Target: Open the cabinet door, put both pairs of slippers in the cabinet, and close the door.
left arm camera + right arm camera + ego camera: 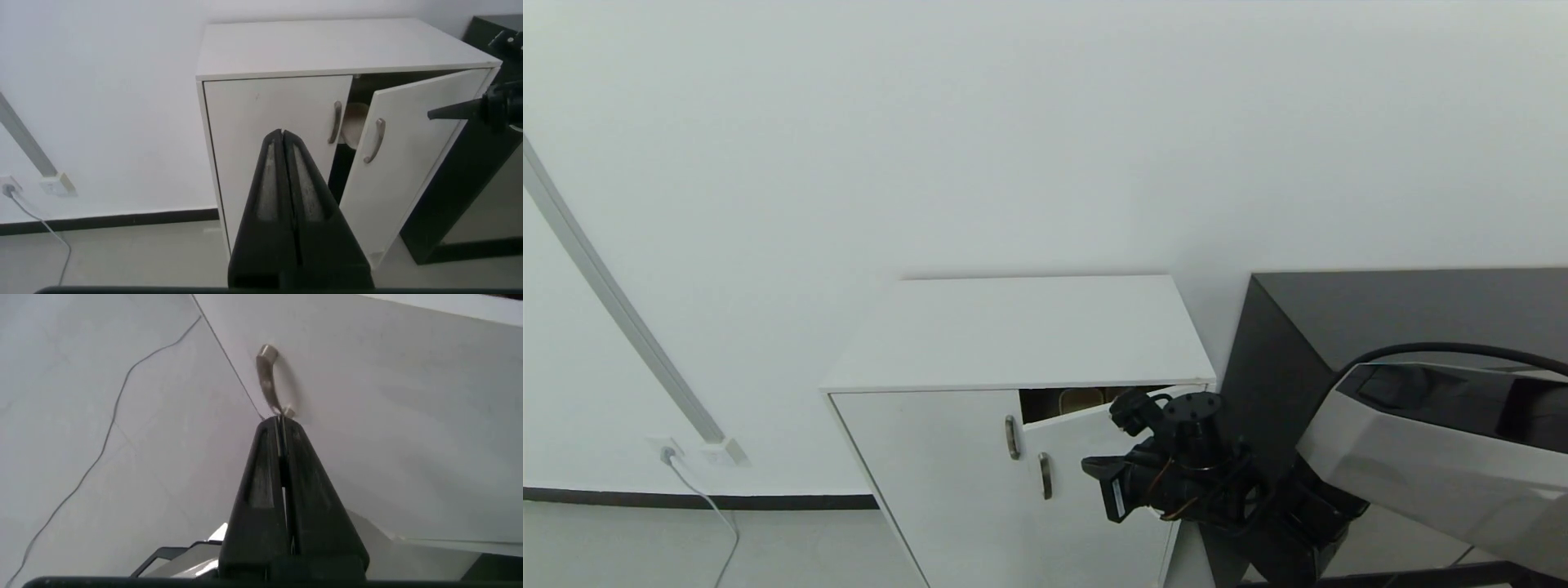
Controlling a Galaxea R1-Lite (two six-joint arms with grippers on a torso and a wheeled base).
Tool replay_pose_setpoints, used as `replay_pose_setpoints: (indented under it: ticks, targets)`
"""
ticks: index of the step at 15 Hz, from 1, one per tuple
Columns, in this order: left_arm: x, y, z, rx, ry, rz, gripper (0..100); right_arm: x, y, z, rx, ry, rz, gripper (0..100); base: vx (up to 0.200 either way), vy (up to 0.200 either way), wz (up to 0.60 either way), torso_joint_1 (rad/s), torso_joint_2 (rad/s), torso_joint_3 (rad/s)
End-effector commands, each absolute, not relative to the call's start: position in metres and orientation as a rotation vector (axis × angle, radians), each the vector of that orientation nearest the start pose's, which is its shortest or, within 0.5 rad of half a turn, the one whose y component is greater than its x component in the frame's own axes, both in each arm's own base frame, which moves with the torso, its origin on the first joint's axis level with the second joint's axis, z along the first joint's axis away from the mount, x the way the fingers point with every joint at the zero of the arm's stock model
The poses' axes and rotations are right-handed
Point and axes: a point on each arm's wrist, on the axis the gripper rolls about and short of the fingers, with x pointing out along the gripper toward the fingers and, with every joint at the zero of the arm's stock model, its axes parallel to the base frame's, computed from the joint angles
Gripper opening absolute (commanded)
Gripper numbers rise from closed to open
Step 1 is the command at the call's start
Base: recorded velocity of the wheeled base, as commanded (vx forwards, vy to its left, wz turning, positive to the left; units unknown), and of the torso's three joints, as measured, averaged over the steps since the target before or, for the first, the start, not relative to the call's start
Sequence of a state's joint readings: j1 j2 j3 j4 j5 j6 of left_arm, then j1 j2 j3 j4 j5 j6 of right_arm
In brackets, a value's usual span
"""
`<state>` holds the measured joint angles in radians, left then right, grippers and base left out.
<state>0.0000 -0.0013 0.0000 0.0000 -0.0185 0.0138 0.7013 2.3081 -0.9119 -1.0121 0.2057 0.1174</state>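
Inside the cabinet (1013,335), the dark gap is hiding most of the interior. A tan rounded shape (356,122) is showing there, too shadowed to identify. The cabinet is smooth, white and boxy, and each door is carrying a curved metal handle. The right door (1072,506) is standing ajar. The right gripper (283,418) is pressing its black tapered fingers together on nothing, and its tips are pointing at that door's face just beside the handle (268,371). The left gripper (282,139), also clamped together and empty, is hanging well back, facing the left door (270,106).
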Motion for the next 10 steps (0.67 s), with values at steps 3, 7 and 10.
replay_pose_setpoints:
  ticks: [3,7,10]
  targets:
    - [-0.023,0.000,0.075,0.014,0.000,-0.017,0,0.322,0.256,0.014,0.018,0.436,0.831,0,0.000,0.000,0.00,0.000,0.00,0.000]
    - [-0.023,0.000,0.075,0.014,0.000,-0.018,0,0.340,0.252,0.004,0.028,0.429,0.799,0,0.000,0.000,0.00,0.000,0.00,0.000]
    - [-0.023,0.000,0.075,0.014,0.000,-0.017,0,0.345,0.253,0.000,0.030,0.429,0.793,0,0.000,0.000,0.00,0.000,0.00,0.000]
